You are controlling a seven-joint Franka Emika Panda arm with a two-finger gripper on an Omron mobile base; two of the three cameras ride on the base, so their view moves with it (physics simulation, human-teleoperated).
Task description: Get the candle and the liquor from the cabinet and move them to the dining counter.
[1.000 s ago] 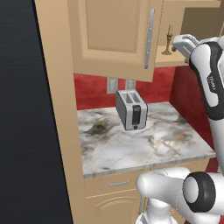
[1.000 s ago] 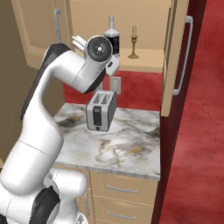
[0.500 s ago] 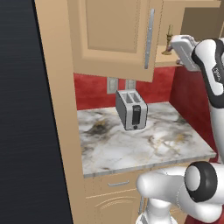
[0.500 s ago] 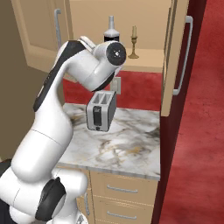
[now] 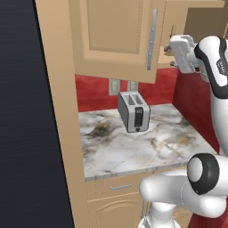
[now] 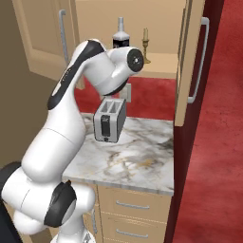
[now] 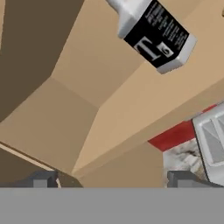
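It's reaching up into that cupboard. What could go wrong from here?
The liquor and the candle stand close together on the cabinet shelf, so going for one could tip the other. The open gripper is still short of the bottle; a skewed approach might push it back. The open door hangs near the arm.

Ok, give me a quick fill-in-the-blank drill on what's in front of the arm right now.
1. The liquor and the candle both stand on the shelf of the open ____.
2. In the right base view, the candle stands to the ____ of the liquor.
3. On the marble worktop below stands a silver ____.
4. The end effector has its jaws ____ and holds nothing.

Missing words: cabinet; right; toaster; open
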